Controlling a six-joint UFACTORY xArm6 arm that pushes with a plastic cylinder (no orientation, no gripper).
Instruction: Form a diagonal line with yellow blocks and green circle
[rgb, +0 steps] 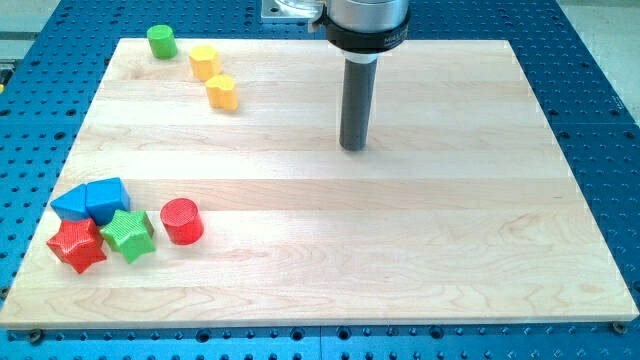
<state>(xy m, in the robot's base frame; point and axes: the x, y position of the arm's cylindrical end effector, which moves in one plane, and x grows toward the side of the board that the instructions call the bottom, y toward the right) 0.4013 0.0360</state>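
While the green circle (161, 41) and two yellow blocks (204, 61) (222, 91) hug the table's (400, 260) top-left edge, you see my tip (353, 147) well right; no gripper shows.

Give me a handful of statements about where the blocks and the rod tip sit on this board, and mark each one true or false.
1. The green circle lies near the view's top left. True.
2. My tip touches a yellow block. False: it stands apart, well to the view's right of both.
3. The other yellow block sits below and right of the first. True.
4. The red circle is beside the green circle. False: it is near the view's bottom left, by the green star.
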